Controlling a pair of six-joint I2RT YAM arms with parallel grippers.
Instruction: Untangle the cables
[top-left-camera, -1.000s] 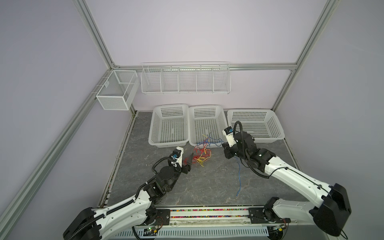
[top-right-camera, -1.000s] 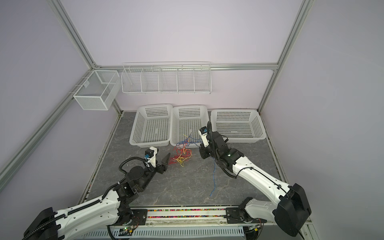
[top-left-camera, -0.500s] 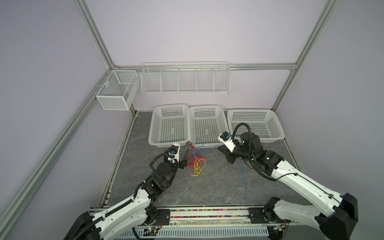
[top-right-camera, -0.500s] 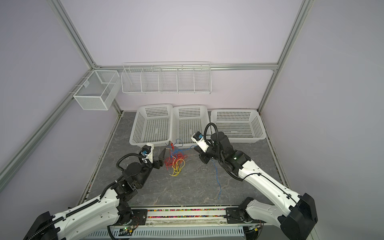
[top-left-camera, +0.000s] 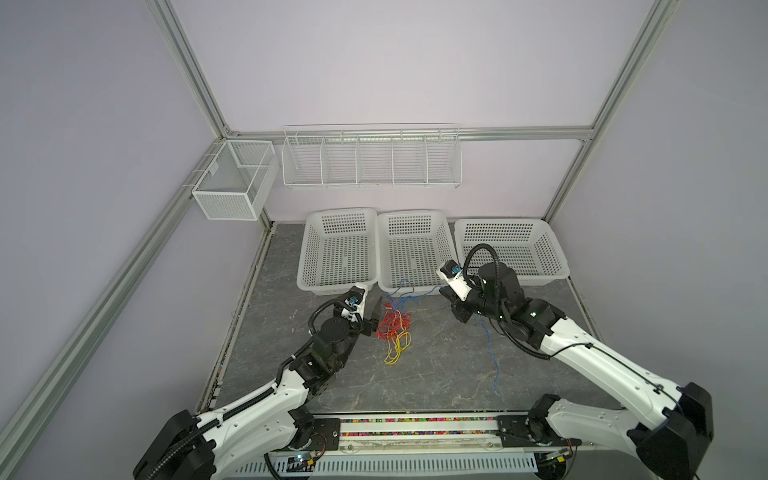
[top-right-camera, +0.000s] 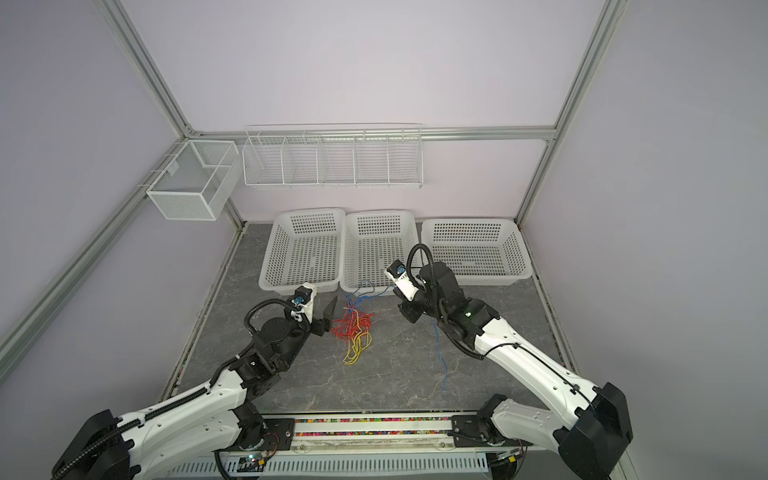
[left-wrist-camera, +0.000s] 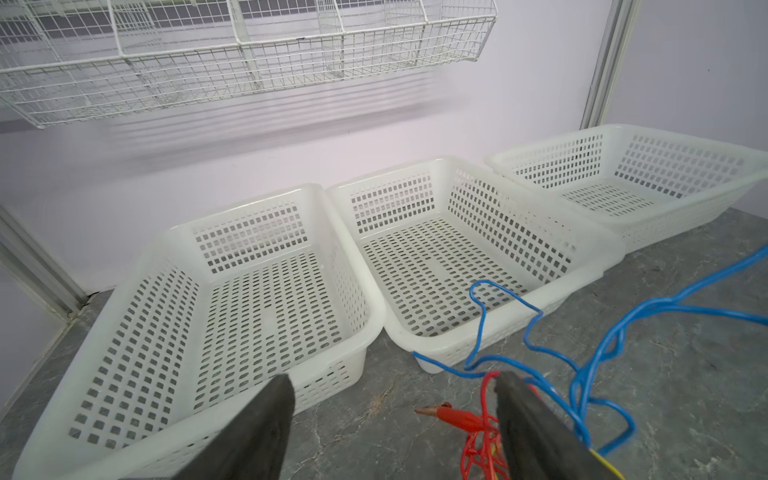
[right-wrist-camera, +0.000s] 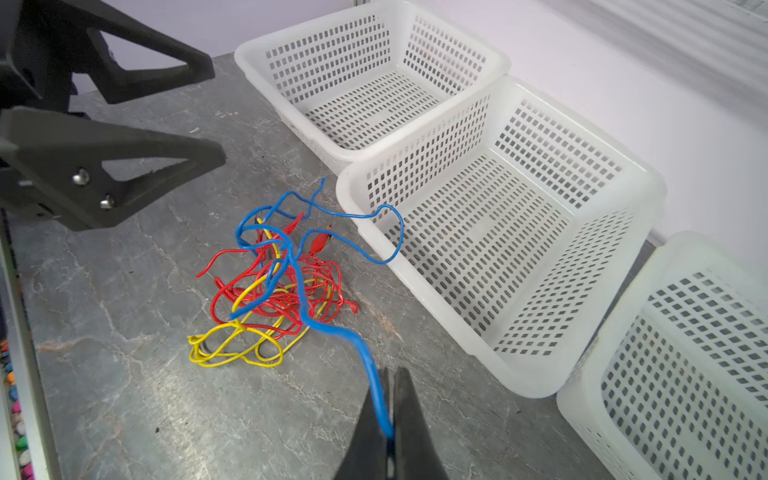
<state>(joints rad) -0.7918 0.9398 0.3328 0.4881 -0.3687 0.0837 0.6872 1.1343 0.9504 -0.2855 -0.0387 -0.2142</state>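
White baskets (top-left-camera: 328, 289) line the far edge; the blue cable (right-wrist-camera: 365, 357), pinched by the right gripper (right-wrist-camera: 392, 376), loops beside the middle one. Left gripper (left-wrist-camera: 392, 382), fingers wide, sits left of the red-yellow tangle (top-left-camera: 392, 328).

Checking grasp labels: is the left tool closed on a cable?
No, the left tool stands wide open beside the red cable, gripping nothing.

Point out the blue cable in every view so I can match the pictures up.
Top view: blue cable runs from the tangle to the right gripper, tail trailing forward.
Top view: blue cable on the same course.
Left wrist: loops before the middle basket.
Right wrist: clamped in that gripper.
Shared landmark: the middle basket.
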